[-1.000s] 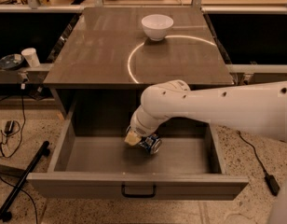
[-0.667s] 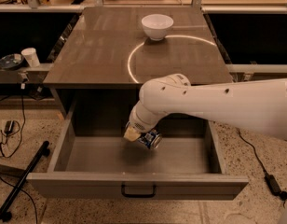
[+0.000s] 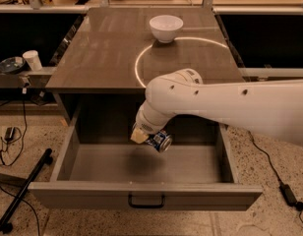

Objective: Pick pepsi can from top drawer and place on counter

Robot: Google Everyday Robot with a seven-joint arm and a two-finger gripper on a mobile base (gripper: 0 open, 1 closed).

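Camera view: gripper down inside the open drawer, fingers clamped on the can. Can tilted, held above the drawer floor, dark shadow beneath. Behind, on the counter, a white bowl.

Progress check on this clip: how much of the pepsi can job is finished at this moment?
Done: the top drawer stands open and the gripper holds the pepsi can clear of the drawer floor, its shadow beneath. In hand: the lift, as the can hangs below counter level. Left: carry it over the counter and set it down, away from the white bowl.
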